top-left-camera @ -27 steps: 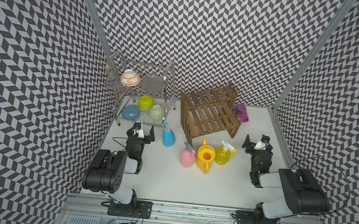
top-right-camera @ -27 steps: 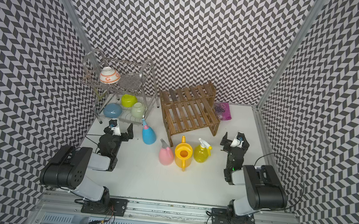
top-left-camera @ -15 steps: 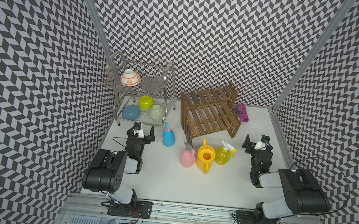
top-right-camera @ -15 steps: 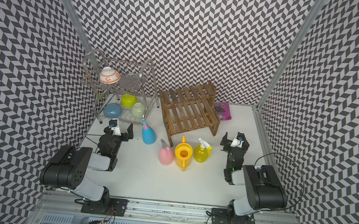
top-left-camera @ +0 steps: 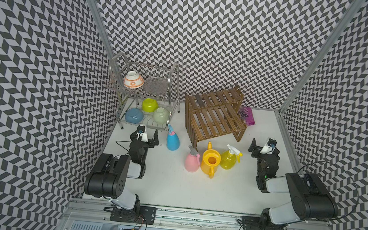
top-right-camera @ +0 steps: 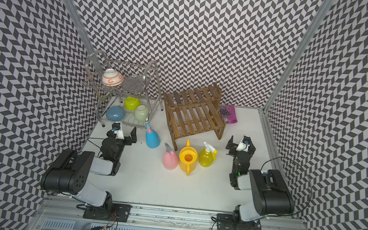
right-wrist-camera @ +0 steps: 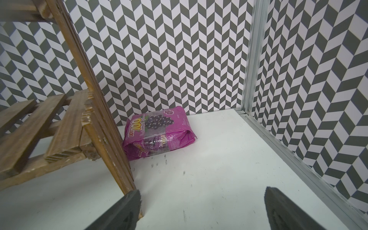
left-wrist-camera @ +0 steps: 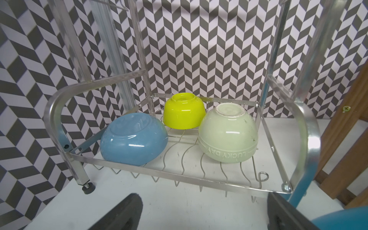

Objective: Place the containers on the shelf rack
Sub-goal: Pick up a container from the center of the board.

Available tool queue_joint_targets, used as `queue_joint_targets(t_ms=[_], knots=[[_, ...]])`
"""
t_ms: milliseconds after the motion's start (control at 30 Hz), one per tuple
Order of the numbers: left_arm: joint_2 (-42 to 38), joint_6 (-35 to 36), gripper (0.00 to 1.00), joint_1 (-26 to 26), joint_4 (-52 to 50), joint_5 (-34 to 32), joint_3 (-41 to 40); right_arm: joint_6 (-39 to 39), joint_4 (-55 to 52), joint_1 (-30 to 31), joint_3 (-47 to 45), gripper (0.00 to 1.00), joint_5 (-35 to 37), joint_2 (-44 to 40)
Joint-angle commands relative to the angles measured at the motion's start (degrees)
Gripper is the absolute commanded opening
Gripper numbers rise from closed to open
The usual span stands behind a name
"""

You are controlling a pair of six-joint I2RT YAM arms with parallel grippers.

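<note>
Left gripper (top-left-camera: 147, 136) spread empty beside blue spray bottle (top-left-camera: 172, 141), right gripper (top-left-camera: 263, 148) spread empty near wooden shelf rack (top-left-camera: 214, 119), pink spray bottle (top-left-camera: 191, 162), yellow watering can (top-left-camera: 210, 163), yellow trigger sprayer (top-left-camera: 228, 160) standing on table (top-left-camera: 171, 188) before rack

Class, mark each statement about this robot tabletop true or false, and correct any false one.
1. The pink spray bottle, blue spray bottle, yellow trigger sprayer and yellow watering can all stand on the table, not on the shelf rack. True.
2. The left gripper is shut on the blue spray bottle. False: it is open and empty, beside the bottle.
3. The watering can stands between the pink bottle and the trigger sprayer. True.
4. The purple snack packet lies on the shelf rack. False: it lies on the table beside the rack.
</note>
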Motion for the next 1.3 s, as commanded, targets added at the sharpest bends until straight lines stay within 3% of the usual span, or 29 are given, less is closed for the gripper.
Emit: queue_joint_targets(t_ms=[0, 200, 433, 700, 1000, 1267], knots=[[-3.79, -1.43, 1.0, 0.23, -15.33, -0.49, 8.32, -0.54, -2.96, 0.06, 1.93, 1.0, -1.16, -2.83], [-8.85, -3.0, 1.0, 0.21, -24.25, -0.9, 10.81, -0.19, -9.44, 0.05, 2.4, 1.0, 0.01, -10.91], [-18.1, -3.11, 1.0, 0.23, -35.45, 0.63, 12.17, 5.63, -17.61, 0.11, 0.35, 1.0, -0.87, -26.49], [-24.4, -12.64, 1.0, -0.48, -45.78, 12.9, 15.87, 14.93, -31.83, 0.21, -1.54, 1.0, -7.51, -45.87], [-23.53, -16.61, 1.0, -11.6, -55.79, 18.2, 24.88, 19.97, -48.44, 1.97, -1.59, 1.0, -15.05, -61.1], [-33.09, -15.56, 1.0, -21.99, -55.6, 17.73, 24.05, 23.84, -51.65, 5.13, 2.26, 1.0, -21.87, -64.34]])
